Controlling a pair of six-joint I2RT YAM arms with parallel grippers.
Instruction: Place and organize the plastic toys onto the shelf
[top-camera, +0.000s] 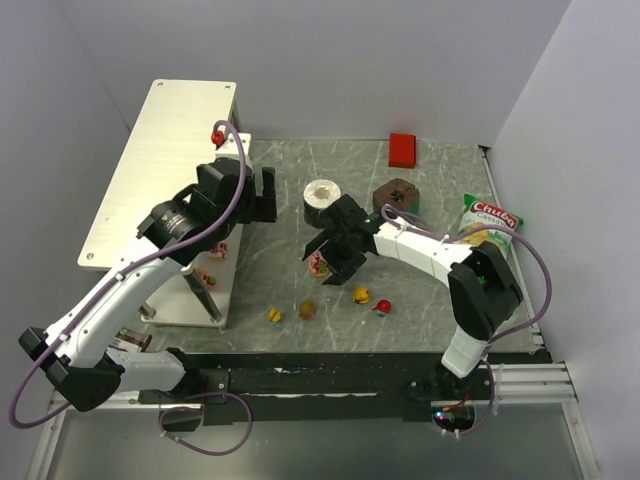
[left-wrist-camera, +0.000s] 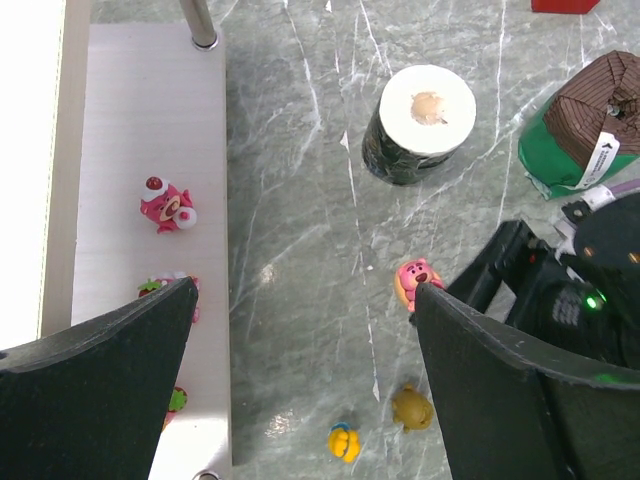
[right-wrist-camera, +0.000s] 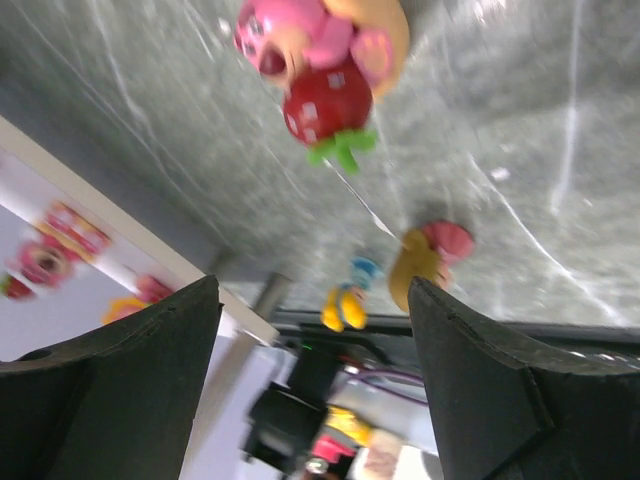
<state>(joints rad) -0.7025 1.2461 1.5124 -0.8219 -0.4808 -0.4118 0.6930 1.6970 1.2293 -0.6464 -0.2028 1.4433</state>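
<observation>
The white metal shelf (top-camera: 150, 180) stands at the left. A red toy (top-camera: 217, 135) sits on its top. Its lower tier (left-wrist-camera: 140, 120) holds a pink toy (left-wrist-camera: 167, 205) and two more partly hidden behind my left finger. On the table lie a pink bear toy (top-camera: 319, 263) (left-wrist-camera: 413, 280) (right-wrist-camera: 320, 50), a yellow toy (top-camera: 274, 315) (left-wrist-camera: 343, 441), an olive toy (top-camera: 307, 309) (left-wrist-camera: 411, 408), a yellow toy (top-camera: 362, 295) and a red one (top-camera: 383, 306). My right gripper (top-camera: 327, 257) (right-wrist-camera: 312, 285) is open just above the pink bear. My left gripper (top-camera: 255, 200) (left-wrist-camera: 305, 290) is open and empty beside the shelf.
A white-topped dark roll (top-camera: 322, 195) (left-wrist-camera: 420, 120) and a brown object on a green base (top-camera: 397, 195) (left-wrist-camera: 590, 120) stand at mid table. A red block (top-camera: 402, 149) lies at the back. A green chip bag (top-camera: 490, 220) lies at the right.
</observation>
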